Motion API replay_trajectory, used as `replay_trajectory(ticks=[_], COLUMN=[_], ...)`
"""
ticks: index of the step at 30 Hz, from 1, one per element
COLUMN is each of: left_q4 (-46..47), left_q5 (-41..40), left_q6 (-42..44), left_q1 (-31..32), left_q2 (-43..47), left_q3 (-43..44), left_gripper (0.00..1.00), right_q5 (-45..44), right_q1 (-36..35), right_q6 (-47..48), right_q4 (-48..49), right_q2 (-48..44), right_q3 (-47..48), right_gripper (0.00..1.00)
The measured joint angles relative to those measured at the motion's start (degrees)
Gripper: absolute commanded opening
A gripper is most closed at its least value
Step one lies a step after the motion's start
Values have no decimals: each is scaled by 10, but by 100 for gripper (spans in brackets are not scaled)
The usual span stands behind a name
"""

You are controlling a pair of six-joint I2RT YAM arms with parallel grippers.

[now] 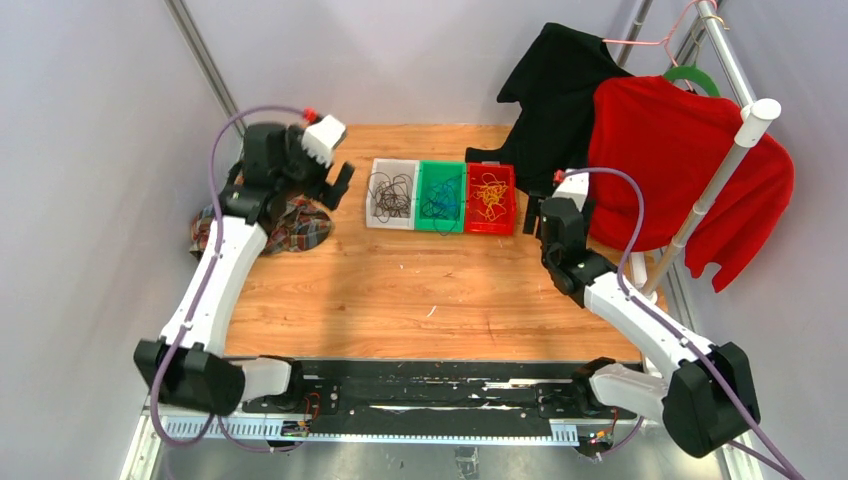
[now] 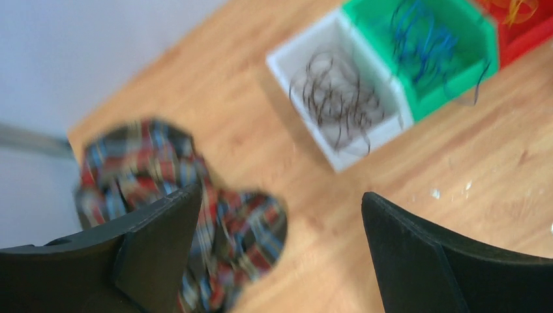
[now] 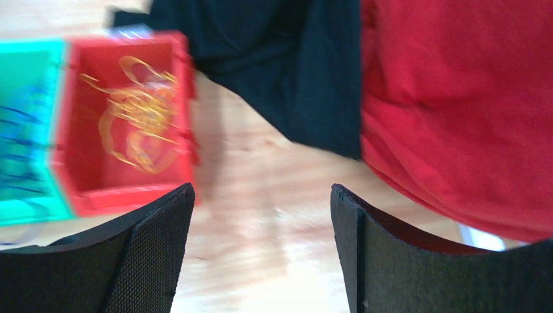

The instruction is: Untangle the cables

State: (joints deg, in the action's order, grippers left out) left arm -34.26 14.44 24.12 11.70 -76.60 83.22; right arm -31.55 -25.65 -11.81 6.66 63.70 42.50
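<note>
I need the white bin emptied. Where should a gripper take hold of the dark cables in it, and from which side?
Probably from straight above: the white bin's walls block any sideways approach. Close on the dense middle of the dark cables, where many loops overlap, so that thin single strands do not slip through.

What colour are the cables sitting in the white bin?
Dark brown to black cables in the white bin; clearest in the left wrist view.

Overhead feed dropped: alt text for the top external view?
On the table, a white bin holds dark cables, a green bin blue cables, a red bin yellow-orange cables. Both grippers are open: left gripper by a plaid cloth, right gripper beside the red bin.
</note>
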Motion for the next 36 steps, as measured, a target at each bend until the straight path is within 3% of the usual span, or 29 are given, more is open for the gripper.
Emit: replay_trajectory(ticks=[6,11,13,21,26,29,32,36], left_q4=[160,346,410,649,773,911,917,929], left_q5=[7,-10,-14,-36,-54,-63,-78,-100], left_q6=[-49,-78,-89,-141,-166,-179,-187,-200], left_q1=[-91,-101,-101,-101,-101,-101,-101,-101], left_q2=[133,161,151,34,14,-11,-12,-15], left_q3=[-331,-563,-610,-643,-675,-741,-766,-735], left_gripper=[98,98,98,98,98,98,98,98], right_q5=[-102,-146,-156,-134,-89,-37,38,103], right_q1=[21,56,76,165,169,170,171,181], right_q6=[37,83,88,88,94,115,146,164], right_q4=[50,201,240,368,444,469,515,506], right_q2=[-31,-84,-86,-30,48,74,122,165], right_q3=[-144,-280,-300,-332,-355,-355,-351,-322], right_gripper=[76,76,76,76,76,77,77,77])
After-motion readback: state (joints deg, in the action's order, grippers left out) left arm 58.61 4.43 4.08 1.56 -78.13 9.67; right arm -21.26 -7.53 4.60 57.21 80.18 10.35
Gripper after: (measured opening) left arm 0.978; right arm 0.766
